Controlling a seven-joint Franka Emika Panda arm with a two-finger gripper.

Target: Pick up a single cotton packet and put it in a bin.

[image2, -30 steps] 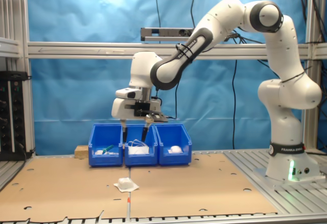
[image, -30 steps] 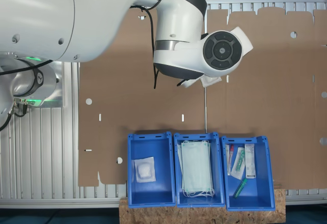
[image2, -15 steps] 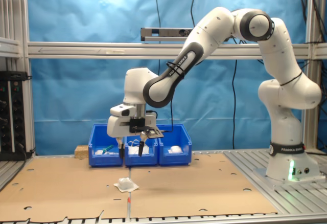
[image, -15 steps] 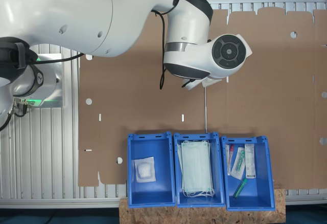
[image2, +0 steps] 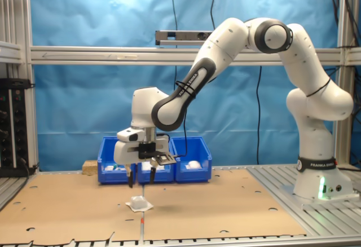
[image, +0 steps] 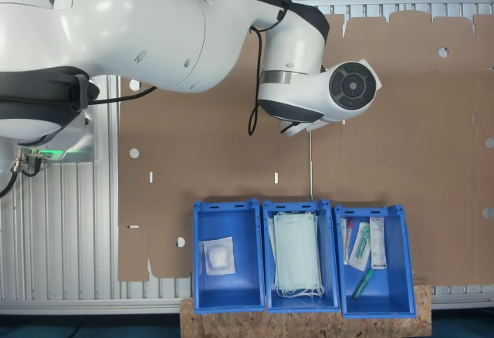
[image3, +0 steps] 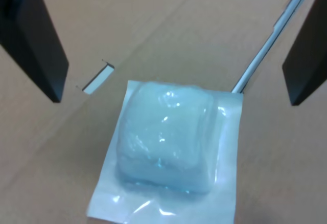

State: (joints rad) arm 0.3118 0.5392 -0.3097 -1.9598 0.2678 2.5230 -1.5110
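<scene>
One cotton packet [image3: 166, 155] lies flat on the cardboard-covered counter [image2: 225, 202], well in front of the three blue bins [image2: 155, 159]. Tool [image2: 140, 180] hangs just above the packet, fingers [image3: 36, 40] spread wide to either side, gripping nothing.

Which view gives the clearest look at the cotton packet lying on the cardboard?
The wrist view: the cotton packet is large and sharp between the open fingers. In the second exterior view it is a small white lump under the gripper. The first exterior view hides it behind the arm.
</scene>
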